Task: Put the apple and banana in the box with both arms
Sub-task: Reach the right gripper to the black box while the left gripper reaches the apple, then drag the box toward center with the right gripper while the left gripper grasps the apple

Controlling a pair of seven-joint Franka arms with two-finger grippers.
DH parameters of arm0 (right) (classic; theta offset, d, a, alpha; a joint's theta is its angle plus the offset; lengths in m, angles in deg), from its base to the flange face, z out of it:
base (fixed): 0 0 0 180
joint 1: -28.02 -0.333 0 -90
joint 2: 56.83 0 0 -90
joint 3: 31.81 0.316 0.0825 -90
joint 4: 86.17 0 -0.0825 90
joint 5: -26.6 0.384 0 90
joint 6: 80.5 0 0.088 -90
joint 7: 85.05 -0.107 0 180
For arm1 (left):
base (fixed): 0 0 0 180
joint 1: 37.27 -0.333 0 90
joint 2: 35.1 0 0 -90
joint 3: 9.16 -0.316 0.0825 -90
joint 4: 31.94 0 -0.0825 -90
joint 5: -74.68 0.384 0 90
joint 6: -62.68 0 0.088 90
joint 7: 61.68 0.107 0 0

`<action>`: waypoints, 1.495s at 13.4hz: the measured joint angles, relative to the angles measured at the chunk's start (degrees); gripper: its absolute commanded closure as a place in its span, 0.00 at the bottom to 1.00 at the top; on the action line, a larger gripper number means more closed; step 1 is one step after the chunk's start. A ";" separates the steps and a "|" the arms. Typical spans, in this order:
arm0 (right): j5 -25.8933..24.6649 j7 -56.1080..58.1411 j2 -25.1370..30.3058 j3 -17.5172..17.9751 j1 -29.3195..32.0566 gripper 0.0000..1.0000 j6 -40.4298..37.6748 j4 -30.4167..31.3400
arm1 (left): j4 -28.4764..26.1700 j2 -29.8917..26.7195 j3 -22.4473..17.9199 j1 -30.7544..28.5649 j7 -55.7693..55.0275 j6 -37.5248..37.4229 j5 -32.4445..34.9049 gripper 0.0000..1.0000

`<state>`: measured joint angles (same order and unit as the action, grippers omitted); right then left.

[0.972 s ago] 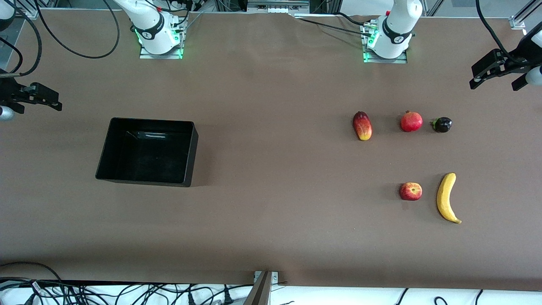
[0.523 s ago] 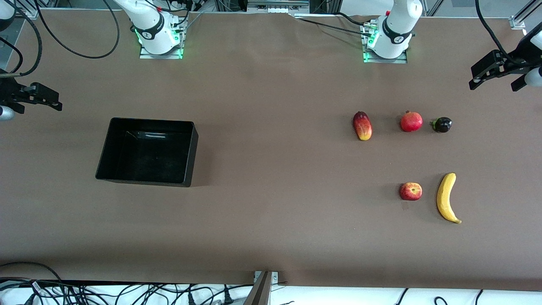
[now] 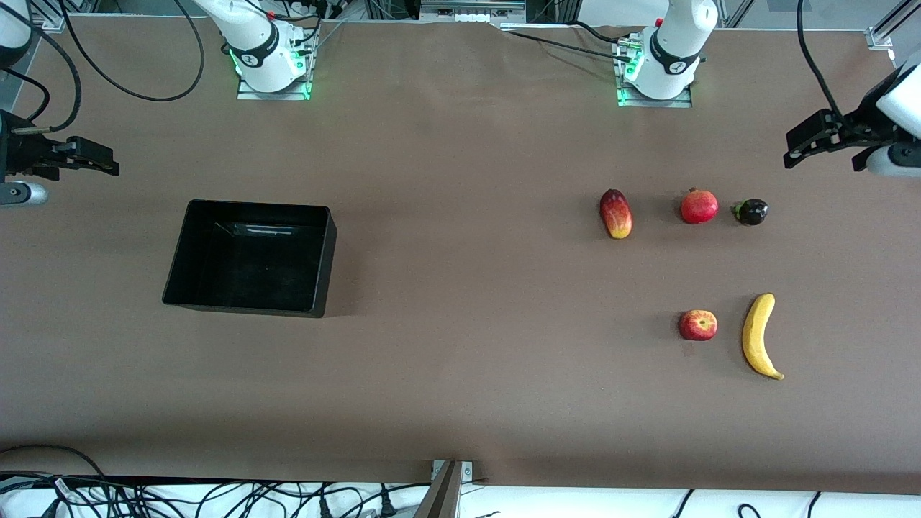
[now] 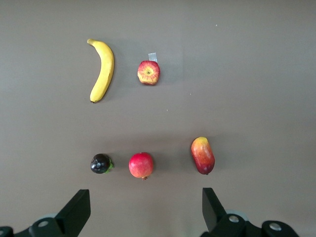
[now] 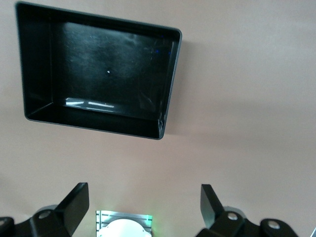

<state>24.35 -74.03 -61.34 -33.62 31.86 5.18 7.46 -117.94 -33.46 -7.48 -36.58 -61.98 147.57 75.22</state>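
Front view shows the apple [image 3: 698,325] and banana [image 3: 760,335] toward the left arm's table end, well apart from the box [image 3: 320,262]; the wide-open, empty left gripper [image 3: 827,140] hovers closest, the right gripper [image 3: 75,158] likewise open and empty.

A matt brown tabletop [image 3: 460,360] with a soft, faintly creased, paper-like surface fills the front view. At centre left sits the box [image 3: 250,257], black plastic with glossy walls that catch pale streaks of light. At lower right, the banana [image 3: 759,335] has a smooth, dull yellow skin, and the apple [image 3: 698,325] beside it looks smooth with a slight sheen. Along the top edge, the arms [image 3: 255,39] have smooth glossy white plastic shells with dark bands, on bare metal base plates [image 3: 273,90]. Both grippers, the left gripper [image 3: 827,140] and the right gripper [image 3: 75,160], look like matt black plastic.
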 measured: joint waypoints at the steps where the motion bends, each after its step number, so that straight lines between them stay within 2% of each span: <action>1: 0.00 0.00 -1.20 -0.08 0.24 0.00 -0.37 0.12 | 0.24 1.35 0.00 -0.02 0.00 0.44 0.00 0.00; 3: 0.00 -0.17 -4.48 -0.93 0.61 0.00 0.41 1.48 | 2.06 6.08 0.01 -0.48 0.00 0.93 0.00 0.00; 5: 0.00 -0.17 -7.62 -1.86 1.16 0.00 5.59 3.41 | 4.10 12.09 0.01 -1.84 0.00 1.57 0.00 0.00; 7: 0.00 -1.29 -8.94 -2.25 1.35 0.00 13.99 7.64 | 5.74 17.61 0.01 -3.14 0.00 3.52 -0.03 0.00; 10: 0.01 -2.57 -9.38 -2.73 1.38 0.00 30.32 17.36 | 6.99 24.01 0.02 -4.18 0.00 8.93 -0.05 0.00; 11: 0.01 -3.17 -9.41 -2.76 1.38 0.03 34.49 20.48 | 7.12 25.62 0.06 -4.19 0.00 11.02 -0.05 0.00; 12: 0.01 -3.66 -9.42 -2.75 1.38 0.09 37.96 23.23 | 7.21 27.06 0.21 -4.18 0.00 12.91 -0.05 0.00; 14: 0.01 -4.04 -9.54 -2.81 1.39 0.66 44.01 27.69 | 7.26 29.62 0.69 -4.12 0.32 17.57 -0.05 0.00; 15: 0.01 -4.14 -9.68 -2.91 1.41 0.86 46.28 29.39 | 7.26 30.85 0.86 -3.97 0.61 20.03 -0.05 0.00; 16: 0.01 -4.27 -9.99 -3.00 1.44 1.00 47.69 30.57 | 7.24 32.14 0.96 -3.76 0.69 22.28 -0.05 0.00; 20: 0.77 -4.93 -11.40 -3.02 1.47 1.00 48.55 31.34 | 5.68 37.51 1.15 -3.43 0.83 32.78 -0.05 0.00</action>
<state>25.12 -78.95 -72.74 -36.64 33.33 53.73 38.80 -112.26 4.05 -6.33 -40.01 -61.14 180.35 75.18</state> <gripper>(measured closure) 0.722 0.000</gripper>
